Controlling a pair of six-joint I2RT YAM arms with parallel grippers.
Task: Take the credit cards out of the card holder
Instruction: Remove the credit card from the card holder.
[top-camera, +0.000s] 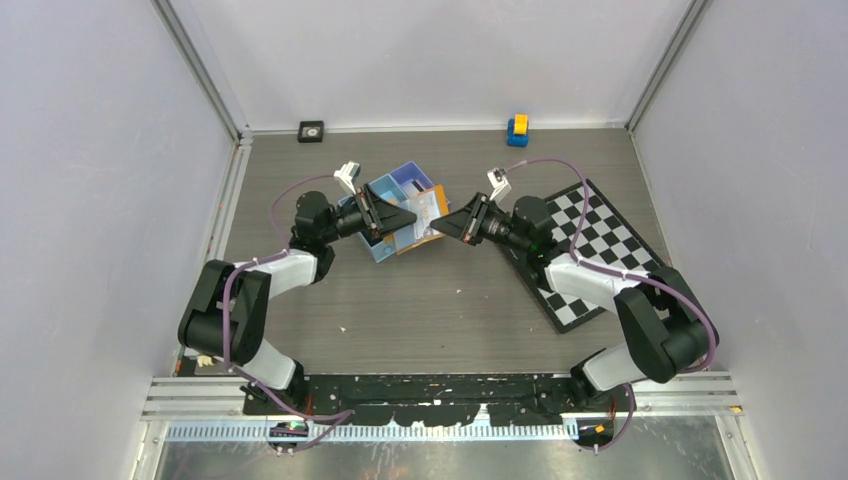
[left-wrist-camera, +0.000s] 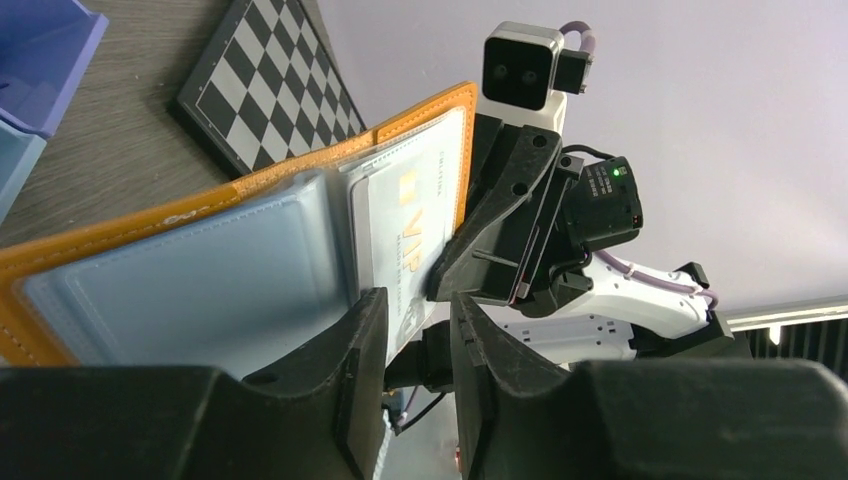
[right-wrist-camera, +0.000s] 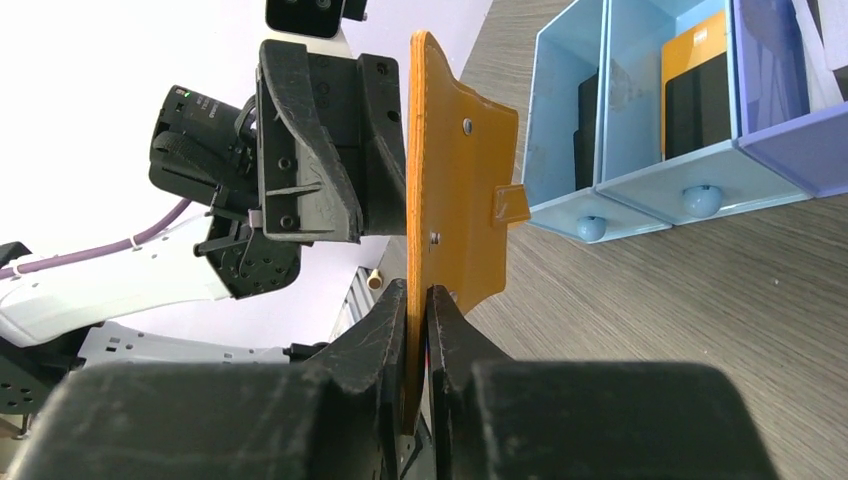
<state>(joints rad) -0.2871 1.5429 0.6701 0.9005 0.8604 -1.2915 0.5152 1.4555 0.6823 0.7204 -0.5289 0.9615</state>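
The orange card holder (top-camera: 437, 207) is held up open between the two arms, just in front of the blue tray. My right gripper (right-wrist-camera: 420, 310) is shut on the edge of its orange cover (right-wrist-camera: 455, 200). In the left wrist view the holder (left-wrist-camera: 120, 235) shows pale blue sleeves, and a white credit card (left-wrist-camera: 405, 215) marked VIP sticks out of one sleeve. My left gripper (left-wrist-camera: 418, 350) stands open around that card's lower edge. The card lies against one finger (left-wrist-camera: 365, 340), and the other finger stands apart from it. In the top view the left gripper (top-camera: 408, 217) faces the right gripper (top-camera: 447, 224).
The blue three-compartment tray (top-camera: 400, 185) lies behind the holder and holds dark and orange items (right-wrist-camera: 640, 120). A chessboard (top-camera: 590, 250) lies under the right arm. A yellow and blue block (top-camera: 517, 130) and a small black object (top-camera: 311, 131) sit by the back wall.
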